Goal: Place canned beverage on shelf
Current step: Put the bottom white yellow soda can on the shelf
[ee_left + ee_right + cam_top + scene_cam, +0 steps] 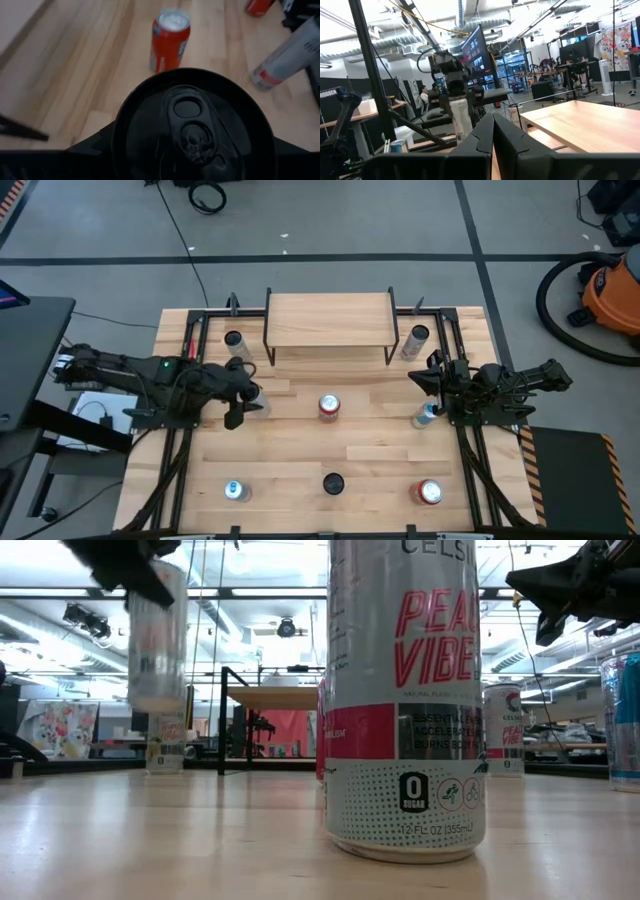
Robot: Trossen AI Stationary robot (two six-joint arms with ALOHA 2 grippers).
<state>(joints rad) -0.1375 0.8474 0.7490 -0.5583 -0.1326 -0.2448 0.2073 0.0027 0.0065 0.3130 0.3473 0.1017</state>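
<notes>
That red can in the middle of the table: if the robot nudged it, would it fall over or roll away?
The red can stands upright on its flat base, so a low, gentle push would probably just slide it over the smooth wood. It is taller than wide, so a push near the top might tip it. Once on its side, its round body would likely roll.

Left pincer [240, 402] clamped; right pincer [422, 380] apparently closed.

Pale can [250, 393] lifted off table; wooden shelf [328, 319] top bare.
</notes>
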